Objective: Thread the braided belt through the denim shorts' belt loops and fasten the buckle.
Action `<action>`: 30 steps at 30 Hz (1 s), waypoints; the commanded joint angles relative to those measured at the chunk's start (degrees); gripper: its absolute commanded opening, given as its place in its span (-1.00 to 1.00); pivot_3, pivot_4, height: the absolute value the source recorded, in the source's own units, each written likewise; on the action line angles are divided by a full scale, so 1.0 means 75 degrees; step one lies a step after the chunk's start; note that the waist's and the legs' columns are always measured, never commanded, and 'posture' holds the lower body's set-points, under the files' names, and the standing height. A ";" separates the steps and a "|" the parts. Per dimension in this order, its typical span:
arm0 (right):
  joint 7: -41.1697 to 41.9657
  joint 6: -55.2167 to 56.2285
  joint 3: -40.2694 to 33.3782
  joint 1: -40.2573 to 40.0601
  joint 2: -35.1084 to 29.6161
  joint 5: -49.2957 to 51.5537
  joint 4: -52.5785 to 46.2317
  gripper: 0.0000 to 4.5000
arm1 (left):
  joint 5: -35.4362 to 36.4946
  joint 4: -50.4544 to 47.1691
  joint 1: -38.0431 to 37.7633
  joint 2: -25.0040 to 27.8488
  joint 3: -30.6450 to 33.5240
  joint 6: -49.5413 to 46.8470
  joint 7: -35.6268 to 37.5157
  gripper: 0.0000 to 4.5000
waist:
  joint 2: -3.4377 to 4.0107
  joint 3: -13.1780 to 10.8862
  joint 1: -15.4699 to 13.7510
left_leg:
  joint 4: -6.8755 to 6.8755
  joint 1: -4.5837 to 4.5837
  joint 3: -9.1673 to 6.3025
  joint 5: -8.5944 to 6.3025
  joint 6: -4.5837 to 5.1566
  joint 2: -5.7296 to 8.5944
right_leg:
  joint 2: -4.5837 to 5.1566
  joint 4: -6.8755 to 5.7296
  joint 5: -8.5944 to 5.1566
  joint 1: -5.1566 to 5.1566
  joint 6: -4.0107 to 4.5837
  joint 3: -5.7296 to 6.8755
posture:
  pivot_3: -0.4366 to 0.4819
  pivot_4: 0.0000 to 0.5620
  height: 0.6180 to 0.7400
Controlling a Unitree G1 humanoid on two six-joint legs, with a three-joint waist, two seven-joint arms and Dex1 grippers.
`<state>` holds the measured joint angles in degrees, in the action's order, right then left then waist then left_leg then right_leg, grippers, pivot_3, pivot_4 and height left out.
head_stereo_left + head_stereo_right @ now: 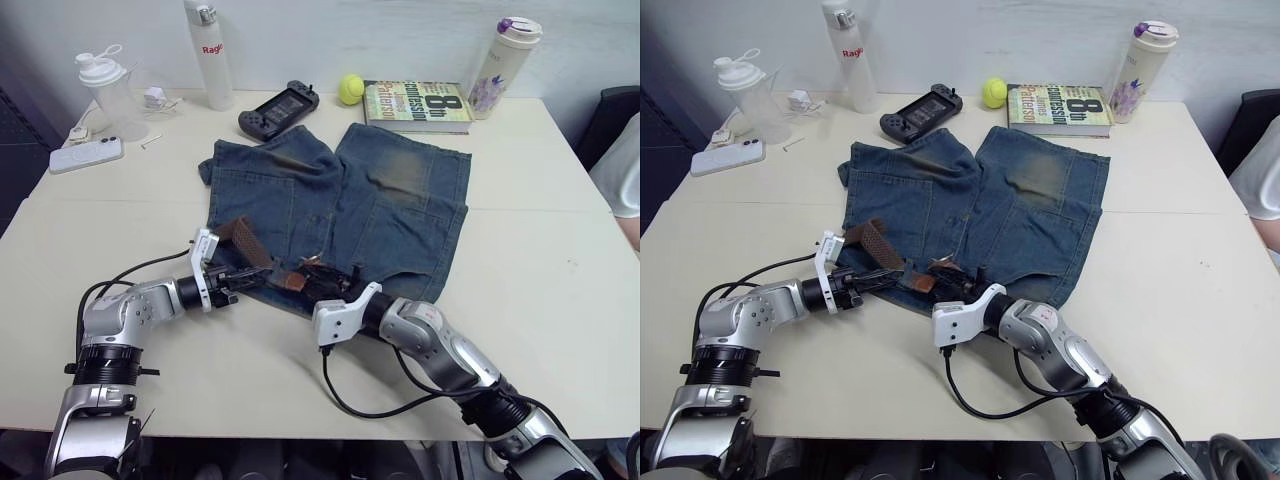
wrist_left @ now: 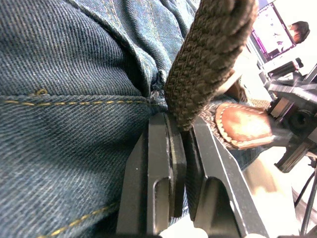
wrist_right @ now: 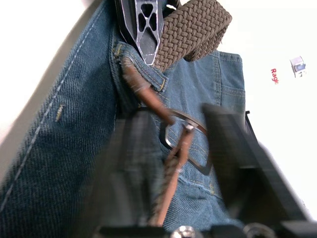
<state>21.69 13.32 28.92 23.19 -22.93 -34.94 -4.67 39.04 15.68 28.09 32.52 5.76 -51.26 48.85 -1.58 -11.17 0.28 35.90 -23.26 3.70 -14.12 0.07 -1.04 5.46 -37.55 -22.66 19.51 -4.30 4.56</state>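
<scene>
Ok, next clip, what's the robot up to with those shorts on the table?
The robot is working a braided belt at the waistband of the denim shorts, which lie flat on the table. The left gripper is shut on the belt's woven strap, which loops up from the waistband. The right gripper is open, with the buckle lying between its fingers against the denim. The buckle is not fastened yet.
</scene>
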 commanded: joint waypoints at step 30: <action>0.0926 0.0473 0.0239 -0.0093 0.0571 0.0645 0.0140 -0.19 | -0.0158 -0.0357 -0.0268 -0.0101 0.0280 -0.0263 -0.0142 -1.00 | -0.0006 0.0005 0.0057 | 0.0013 0.0003 -0.0001 -0.0001 0.0002 -0.0004 | -0.0003 -0.0022 0.0000 0.0000 0.0000 -0.0005 | -0.05 -0.47 1.00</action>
<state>29.14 15.37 31.20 21.95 -18.77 -30.92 -2.77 38.47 14.03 26.87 31.73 7.99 -52.53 48.17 -1.62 -11.14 0.71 36.01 -23.24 3.68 -14.13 0.09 -1.07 5.43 -37.72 -22.66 19.50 -4.30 4.52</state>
